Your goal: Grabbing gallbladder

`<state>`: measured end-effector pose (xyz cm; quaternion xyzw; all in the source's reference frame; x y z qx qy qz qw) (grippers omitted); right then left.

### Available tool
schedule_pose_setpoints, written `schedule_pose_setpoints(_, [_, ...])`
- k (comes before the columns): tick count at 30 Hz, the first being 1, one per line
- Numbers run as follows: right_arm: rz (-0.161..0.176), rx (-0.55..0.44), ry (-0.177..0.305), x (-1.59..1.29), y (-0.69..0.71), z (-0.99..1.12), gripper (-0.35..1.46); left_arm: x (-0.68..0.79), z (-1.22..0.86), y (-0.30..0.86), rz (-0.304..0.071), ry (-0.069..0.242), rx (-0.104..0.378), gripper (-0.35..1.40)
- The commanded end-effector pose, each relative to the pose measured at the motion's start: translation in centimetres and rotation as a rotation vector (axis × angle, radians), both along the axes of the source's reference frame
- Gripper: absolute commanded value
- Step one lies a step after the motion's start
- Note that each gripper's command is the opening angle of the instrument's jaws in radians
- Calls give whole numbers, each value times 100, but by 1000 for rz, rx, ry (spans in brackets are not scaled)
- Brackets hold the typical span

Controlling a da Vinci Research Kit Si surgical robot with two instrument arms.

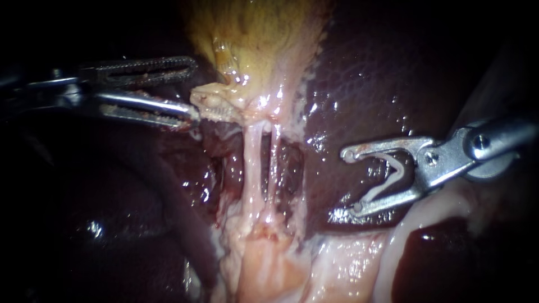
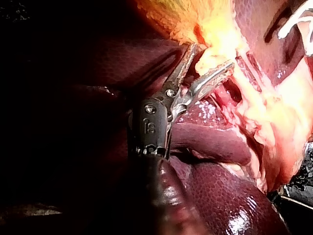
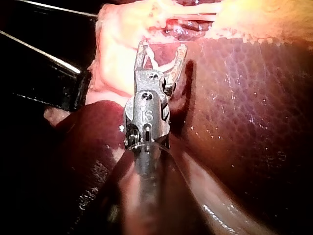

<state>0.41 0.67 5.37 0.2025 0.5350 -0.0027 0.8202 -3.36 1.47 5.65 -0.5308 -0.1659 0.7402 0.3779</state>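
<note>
Yellow gallbladder (image 1: 258,33) | liver (image 1: 382,67) around | left instrument (image 1: 193,90) gaping | right instrument (image 1: 351,180) grips clip (image 1: 393,177)

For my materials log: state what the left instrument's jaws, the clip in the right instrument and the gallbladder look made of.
The left instrument: its jaws look like bare metal, grey with bright glints and toothed faces. The clip, held between the jaws of the right instrument: smooth matt white, probably plastic. The gallbladder: soft wet tissue, yellow-green and glistening.
</note>
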Motion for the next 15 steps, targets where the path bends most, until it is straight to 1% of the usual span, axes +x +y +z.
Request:
schedule_pose_setpoints(1, [0,0,0,0,0,0,47,-5,6,-1,-1,0,-3,49])
schedule_pose_setpoints(3, [0,0,0,0,0,0,47,-10,14,-3,-6,5,-7,49])
schedule_pose_setpoints(5, [0,0,0,0,0,0,47,-17,22,-6,-6,2,-12,49])
schedule_pose_setpoints(10, [0,0,0,0,0,0,47,-29,43,-11,8,2,-16,44])
schedule_pose_setpoints(12, [0,0,0,0,0,0,47,-32,49,-11,13,1,-17,37])
schedule_pose_setpoints(15, [0,0,0,0,0,0,47,-34,51,-10,14,4,-16,19])
